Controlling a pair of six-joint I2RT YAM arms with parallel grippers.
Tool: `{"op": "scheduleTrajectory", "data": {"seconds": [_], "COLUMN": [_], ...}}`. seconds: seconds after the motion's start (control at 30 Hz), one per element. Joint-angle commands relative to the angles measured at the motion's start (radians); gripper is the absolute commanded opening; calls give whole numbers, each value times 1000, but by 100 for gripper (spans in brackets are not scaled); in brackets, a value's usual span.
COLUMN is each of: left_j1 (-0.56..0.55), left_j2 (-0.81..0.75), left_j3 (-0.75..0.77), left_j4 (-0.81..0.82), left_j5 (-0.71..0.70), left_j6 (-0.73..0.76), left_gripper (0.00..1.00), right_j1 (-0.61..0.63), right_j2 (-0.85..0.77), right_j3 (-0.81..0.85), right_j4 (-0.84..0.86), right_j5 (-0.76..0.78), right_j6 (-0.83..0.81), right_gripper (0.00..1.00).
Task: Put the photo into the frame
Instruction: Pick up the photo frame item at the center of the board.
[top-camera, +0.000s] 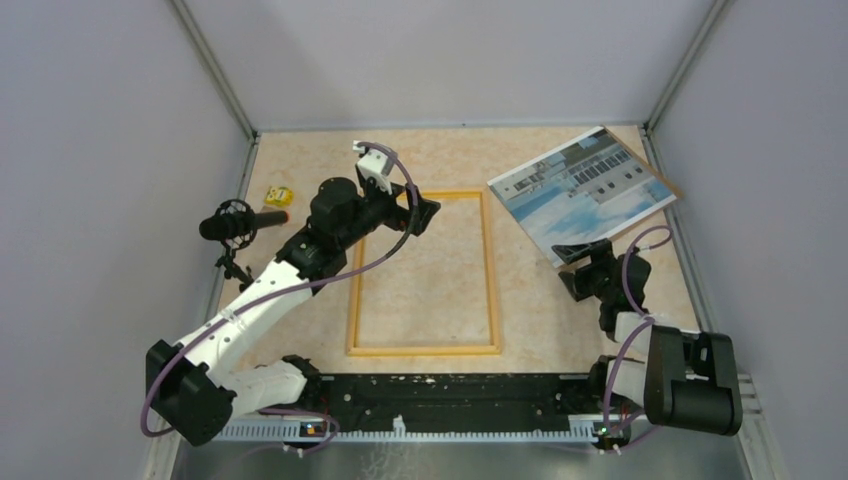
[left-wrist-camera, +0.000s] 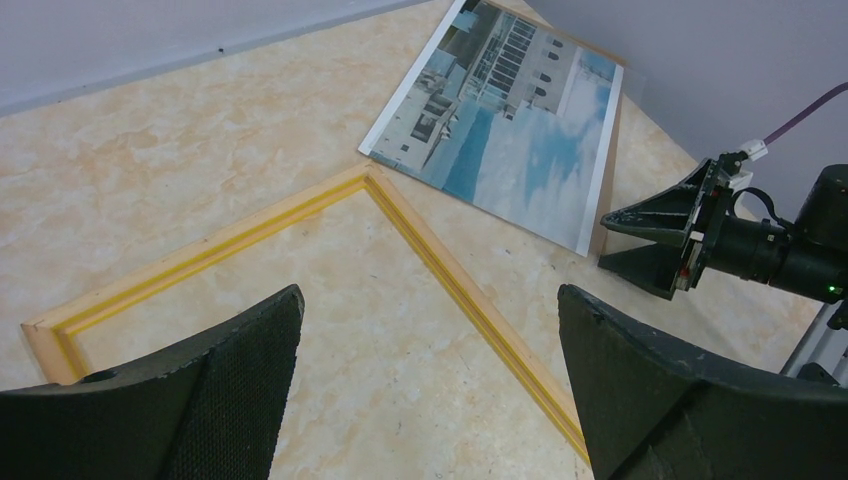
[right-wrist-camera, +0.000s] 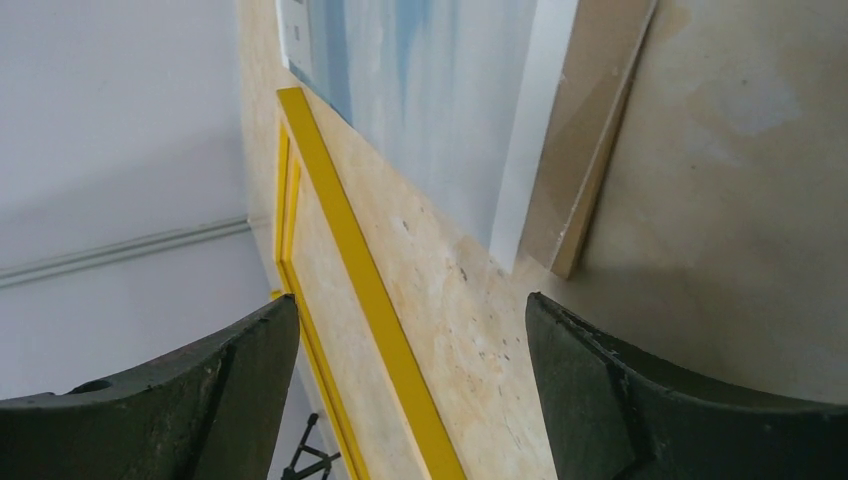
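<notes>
The frame (top-camera: 491, 270), a narrow yellow-orange wooden rectangle, lies flat in the middle of the table. The photo (top-camera: 580, 187) of a white building and blue water lies face up at the back right, on top of a brown backing board (right-wrist-camera: 590, 150). My left gripper (top-camera: 425, 214) hovers over the frame's far left part, open and holding nothing. My right gripper (top-camera: 572, 268) is low by the photo's near corner, open with nothing between its fingers. The left wrist view shows the frame corner (left-wrist-camera: 372, 180), the photo (left-wrist-camera: 510, 120) and the right gripper (left-wrist-camera: 650, 240).
A black microphone on a small stand (top-camera: 240, 225) and a small yellow object (top-camera: 278, 196) sit at the table's left edge. Grey walls close in the back and both sides. A black rail (top-camera: 450, 395) runs along the near edge between the arm bases.
</notes>
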Motion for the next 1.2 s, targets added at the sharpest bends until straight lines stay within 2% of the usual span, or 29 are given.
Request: {"op": "scheduleTrajectory", "data": {"seconds": [0.0, 0.13, 0.3, 0.57, 1.17], "left_j1": [1, 2, 2, 1, 4], "left_j2": [3, 6, 8, 12, 19], "left_j3": [41, 40, 41, 43, 44], "left_j4": [22, 22, 21, 21, 18], "left_j5": [15, 16, 20, 28, 24], "left_j6": [-8, -10, -11, -16, -16], "left_gripper": [99, 99, 99, 99, 99], "right_j1": [-6, -6, -4, -4, 32], "right_j2": [-12, -36, -68, -104, 153], "right_j3": [-4, -1, 13, -22, -21], "right_j4": [117, 133, 3, -54, 227], "right_j5": [4, 9, 38, 82, 38], "right_j6": [17, 23, 25, 11, 93], "right_gripper": [81, 80, 78, 81, 78]}}
